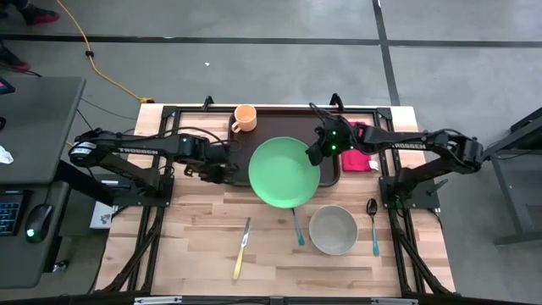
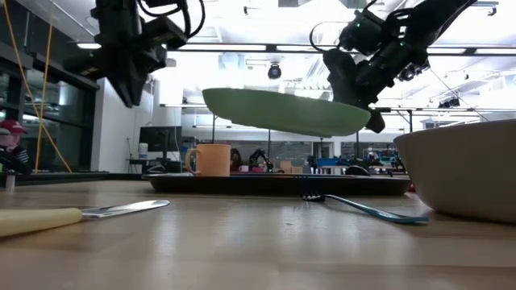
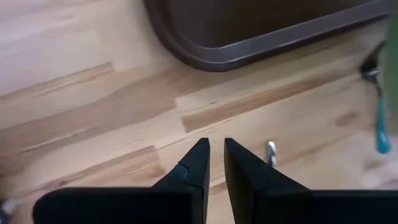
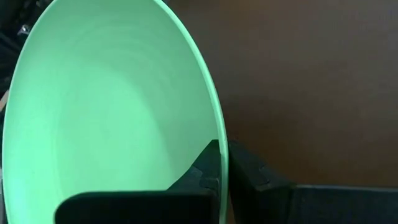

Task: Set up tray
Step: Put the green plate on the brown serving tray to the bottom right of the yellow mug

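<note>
Closest to the low camera, at the lower left of that frame, lies the yellow-handled knife [image 2: 76, 214], and the pale bowl [image 2: 463, 173] fills the right edge. Between them a teal-handled fork [image 2: 367, 209] rests on the wood.

My right gripper [image 4: 222, 163] has its fingers pinched on the rim of the green plate [image 1: 284, 171]; in the low view the plate hangs tilted in the air, clear of the table, with its left side high. From above, it sits in the middle of the frame, overlapping the lower edge of the tray [image 1: 279, 119].

The tray lies flat on the table [image 1: 195, 229] in the upper centre of the overhead frame, with an orange mug [image 1: 244, 118] standing in its upper left part. A red napkin [image 1: 356, 151] shows under my right arm at the tray's right end.

My left gripper [image 3: 216, 155] hovers left of the plate, just off the tray's lower left corner, its fingers slightly apart and holding nothing. A teal-handled spoon [image 1: 373, 224] lies right of the bowl.
</note>
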